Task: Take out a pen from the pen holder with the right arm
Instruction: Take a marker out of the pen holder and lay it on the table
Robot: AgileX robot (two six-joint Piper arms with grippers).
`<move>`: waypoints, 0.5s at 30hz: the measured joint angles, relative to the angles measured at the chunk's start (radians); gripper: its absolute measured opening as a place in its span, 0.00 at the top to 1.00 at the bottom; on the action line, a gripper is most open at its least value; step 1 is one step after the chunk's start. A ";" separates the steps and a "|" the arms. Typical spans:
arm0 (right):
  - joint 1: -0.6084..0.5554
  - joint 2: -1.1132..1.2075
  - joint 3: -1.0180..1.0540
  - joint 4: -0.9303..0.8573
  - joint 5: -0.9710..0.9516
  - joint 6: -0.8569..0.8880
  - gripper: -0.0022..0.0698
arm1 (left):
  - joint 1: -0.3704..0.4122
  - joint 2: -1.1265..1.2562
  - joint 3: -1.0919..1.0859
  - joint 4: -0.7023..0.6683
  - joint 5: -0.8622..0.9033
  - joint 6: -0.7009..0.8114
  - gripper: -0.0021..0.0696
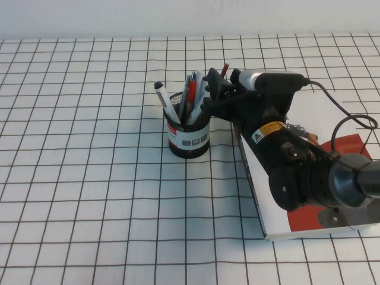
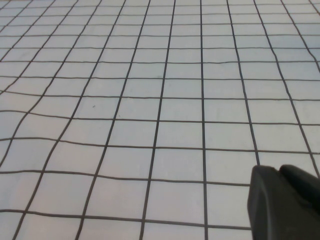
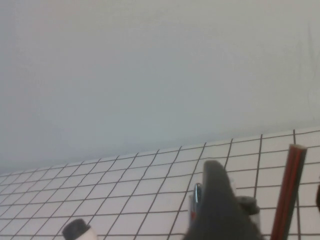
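Note:
A black mesh pen holder (image 1: pixel 189 138) stands mid-table with several pens in it: a white marker with a black cap (image 1: pixel 164 100), a red pen (image 1: pixel 191 94) and a red-and-black pencil (image 1: pixel 224 69). My right gripper (image 1: pixel 222 81) is at the holder's right rim, open, with the pencil (image 3: pixel 289 192) standing between its jaws and touching neither. One dark finger (image 3: pixel 216 202) sits beside a pen with a silver clip (image 3: pixel 196 196); the other barely shows at the frame's edge. My left gripper (image 2: pixel 282 197) hangs over bare cloth, its fingers together and holding nothing.
A red-and-white book (image 1: pixel 309 178) lies on the right under my right arm. The white checked tablecloth (image 1: pixel 89 178) covers the table. The marker's cap (image 3: pixel 77 229) also shows in the right wrist view. A pale wall fills the background.

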 joint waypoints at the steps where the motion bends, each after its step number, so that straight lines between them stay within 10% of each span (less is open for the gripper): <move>1: 0.000 0.009 -0.012 0.002 0.006 0.000 0.45 | 0.000 0.000 0.000 0.000 0.000 0.000 0.98; 15: -0.002 0.058 -0.087 0.037 0.062 0.000 0.50 | 0.000 0.000 0.000 0.000 0.000 0.000 0.97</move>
